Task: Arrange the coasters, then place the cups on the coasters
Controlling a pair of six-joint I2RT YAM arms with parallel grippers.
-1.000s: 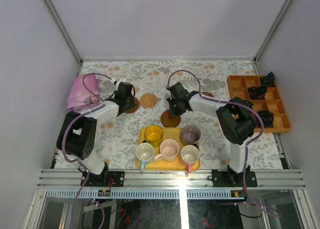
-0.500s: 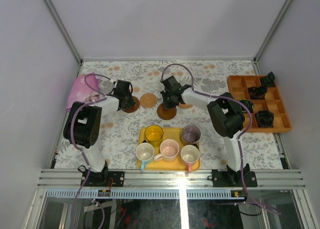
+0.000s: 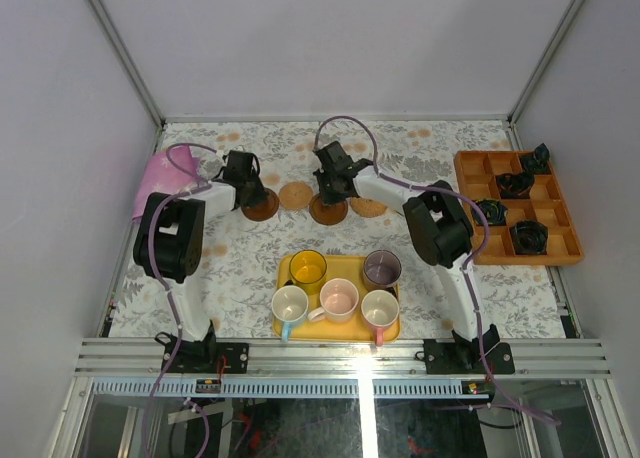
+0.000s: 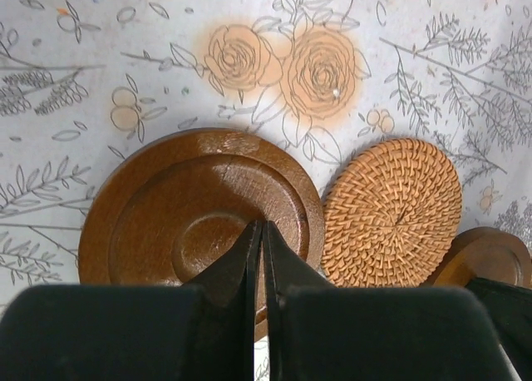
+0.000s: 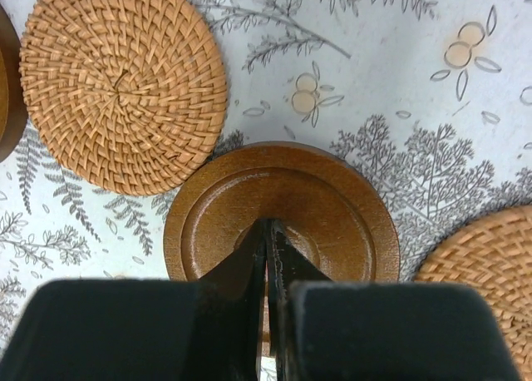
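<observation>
while judging how to handle the coasters, note both grippers clenched with nothing between the fingers: left gripper (image 4: 258, 227) tips down on the dished face of the left dark coaster (image 4: 183, 206), right gripper (image 5: 268, 225) tips down likewise on the right dark coaster (image 5: 332, 194). cannot tell the pressing force from the wrist views.

find the row at mid-table on the floral table cover (image 3: 240, 268), beyond the yellow tray (image 3: 345, 266): left dark coaster, then the middle woven coaster (image 4: 391, 210) seemingly touching it, then the right dark coaster just beside that, then the right woven coaster (image 5: 490, 273) near its far side. find the cups (image 3: 339, 298) all five on the tray, none on a coaster yet.

treat the dark discs as stiff, light turned wood with a smooth sheen, likely to slide readily over the cover under a fingertip. steer them by pressing in the dished centre, using the raised rim as a stop against skidding off. avoid pinching them flat off the table; probably too low to get a finger under.

expect the woven ones to be lighter still, rougher, a little springy, apt to snag; nudge at the edge or press into the weave.

take the cups as hard, probably breakable and slick-walled. grip across one wall at the rim, or by the handle, upright, minding neighbours packed close on the tray.
</observation>
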